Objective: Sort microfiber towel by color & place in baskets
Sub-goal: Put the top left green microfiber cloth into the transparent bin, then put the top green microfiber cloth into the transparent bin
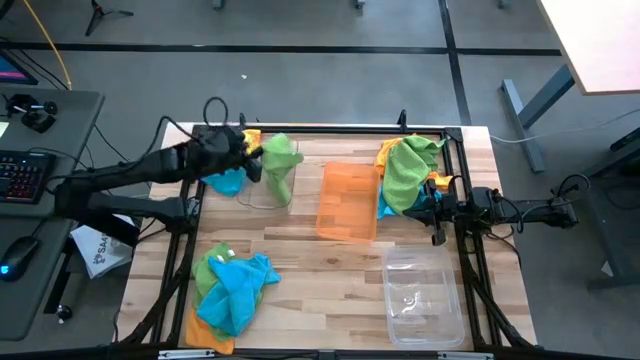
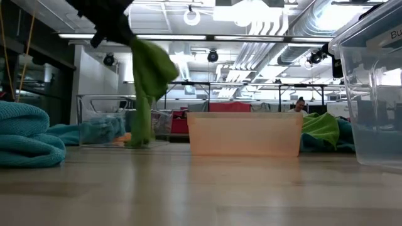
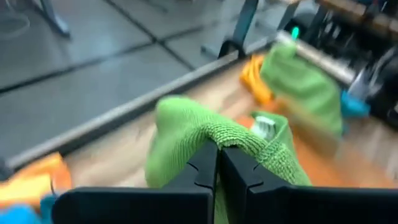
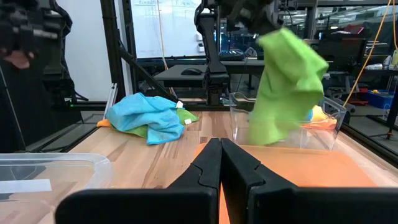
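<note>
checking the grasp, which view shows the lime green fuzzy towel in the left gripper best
The left wrist view: the left gripper is pinched on a fold of the lime green fuzzy towel. The low and right wrist views show it hanging over a clear plastic bin; the high view shows it from above.

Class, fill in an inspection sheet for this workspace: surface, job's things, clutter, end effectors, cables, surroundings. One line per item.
Surface: wooden table, inside a black frame.
Job's things: orange basket mid-table; clear basket near the right arm; second clear basket under the lifted towel; towel piles.
Clutter: nothing seen.
End effectors: left end effector shut on a green towel, hanging above the clear basket; right end effector shut, empty, well above the table.
Cables: black loop on the left arm.
Surroundings: desk with keyboard beside the table.
</note>
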You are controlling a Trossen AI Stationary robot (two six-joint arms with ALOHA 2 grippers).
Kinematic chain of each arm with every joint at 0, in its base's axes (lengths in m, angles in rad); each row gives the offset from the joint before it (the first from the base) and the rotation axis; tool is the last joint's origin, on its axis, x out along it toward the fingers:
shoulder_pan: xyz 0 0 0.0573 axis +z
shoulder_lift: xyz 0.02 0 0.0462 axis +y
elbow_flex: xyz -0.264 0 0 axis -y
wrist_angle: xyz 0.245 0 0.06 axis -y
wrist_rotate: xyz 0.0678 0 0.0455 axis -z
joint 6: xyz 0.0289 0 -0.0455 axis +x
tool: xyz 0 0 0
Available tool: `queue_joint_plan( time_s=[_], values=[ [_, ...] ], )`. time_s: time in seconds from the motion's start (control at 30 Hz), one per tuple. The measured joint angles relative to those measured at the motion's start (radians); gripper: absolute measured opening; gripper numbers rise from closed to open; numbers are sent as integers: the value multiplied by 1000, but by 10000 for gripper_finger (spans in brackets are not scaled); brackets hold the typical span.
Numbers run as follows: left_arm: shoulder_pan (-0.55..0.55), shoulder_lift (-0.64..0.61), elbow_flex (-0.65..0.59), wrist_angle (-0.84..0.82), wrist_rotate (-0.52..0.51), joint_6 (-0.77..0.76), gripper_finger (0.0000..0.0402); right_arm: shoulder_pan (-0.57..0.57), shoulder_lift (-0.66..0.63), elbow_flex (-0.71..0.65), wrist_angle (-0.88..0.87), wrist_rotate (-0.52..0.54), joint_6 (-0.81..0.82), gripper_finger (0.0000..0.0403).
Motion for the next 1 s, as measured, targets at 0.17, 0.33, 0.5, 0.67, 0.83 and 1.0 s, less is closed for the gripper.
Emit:
queue_joint_plan(
  time_s=[0.17, 0.33, 0.5, 0.67, 0.83, 1.0],
  values=[
    [3, 44, -11, -83, 150, -51, 16, 0, 0, 0, 0, 0, 0, 0],
    [5, 75, 34, -142, 238, 54, 73, 0, 0, 0, 0, 0, 0, 0],
    [5, 94, 171, -252, 255, 176, 146, 0, 0, 0, 0, 0, 0, 0],
    [-2, 102, 367, -171, 263, 115, 202, 0, 0, 0, 0, 0, 0, 0],
    [-28, 97, 468, 294, 277, 123, 220, 0, 0, 0, 0, 0, 0, 0],
    [-43, 93, 469, 465, 321, 163, 218, -4, 5, 0, 62, 37, -8, 0]
  ],
)
